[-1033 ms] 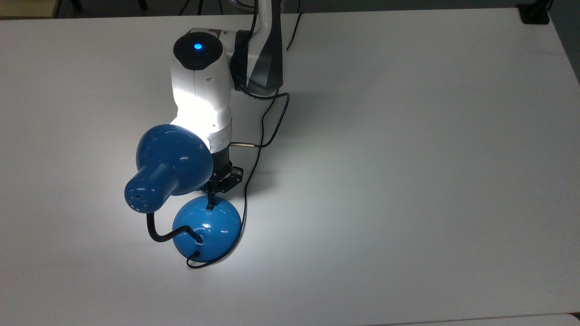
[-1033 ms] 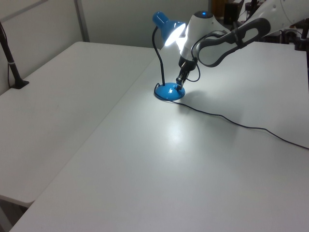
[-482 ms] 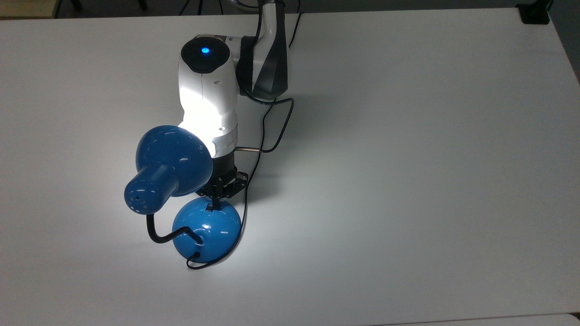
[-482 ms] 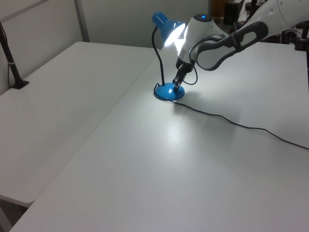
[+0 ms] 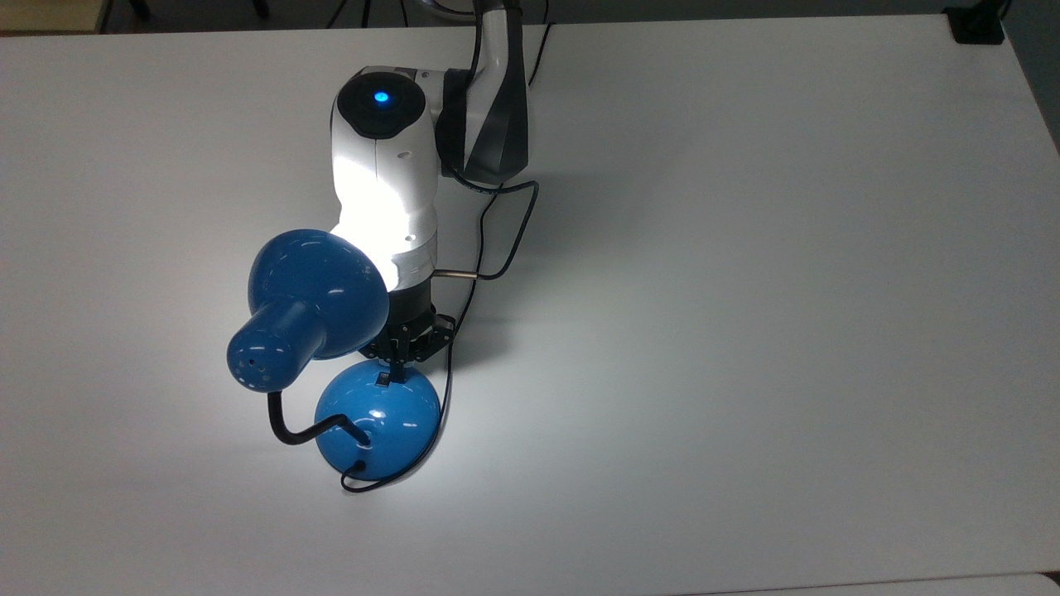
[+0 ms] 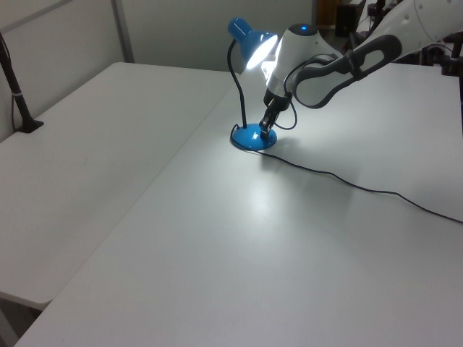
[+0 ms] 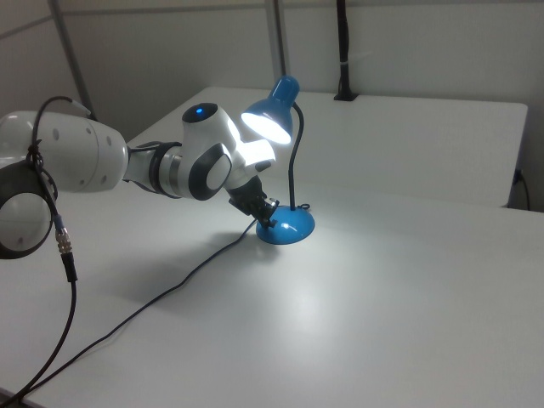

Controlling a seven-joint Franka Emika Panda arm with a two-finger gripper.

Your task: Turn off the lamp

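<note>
We see lamp [image 5: 377, 418] lit on table [image 5: 745, 331], top view's left of centre. Gripper [image 5: 394, 370], fingers pinched together, holding nothing, tip on base by switch [image 5: 383, 379].

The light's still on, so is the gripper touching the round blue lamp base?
Touching. In the top view the gripper tip lies on the glossy blue domed base at its small black switch, no gap visible.

The lamp [image 5: 308, 313] stands upright on its round, domed blue base [image 5: 378, 419]; it is glossy blue with a bell-shaped shade and a black bent neck [image 6: 236, 87]. It is lit, its shade tilted downward, casting a bright patch. A black cord [image 6: 340, 181] trails from the base.
</note>
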